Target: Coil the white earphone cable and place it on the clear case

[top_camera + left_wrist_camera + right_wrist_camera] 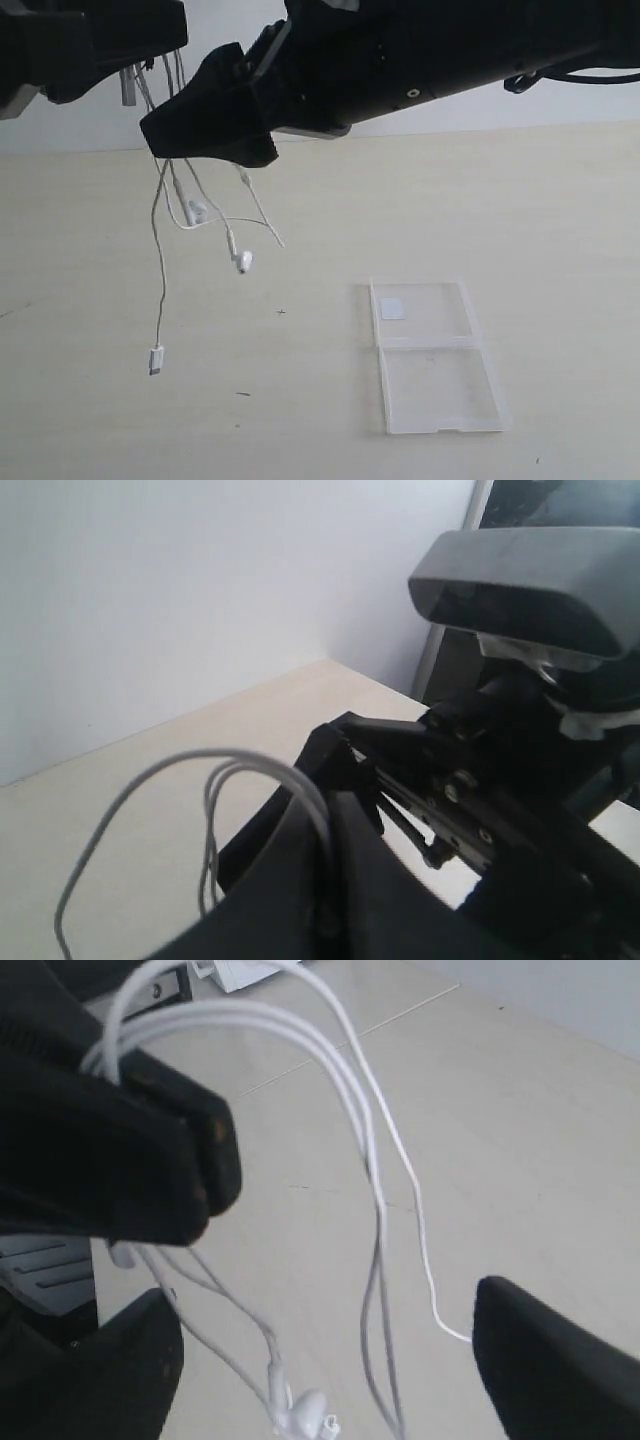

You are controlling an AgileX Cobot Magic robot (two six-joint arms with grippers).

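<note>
The white earphone cable (160,250) hangs in loose strands above the table, high on the left of the exterior view. Its plug (156,358) dangles lowest, and two earbuds (243,262) hang higher. My left gripper (140,50) is shut on the cable's upper loops (250,765), pinched between its fingers (300,880). My right gripper (205,135) reaches across from the right and is open, with strands and an earbud (300,1415) hanging between its fingers (550,1360). The clear case (430,355) lies open and flat on the table, its white sticker (392,308) in the far half.
A pale beige table (560,220) meets a white wall (80,130) behind. Small dark specks (242,394) lie on the table to the left of the case. The right arm (450,50) spans the top of the exterior view.
</note>
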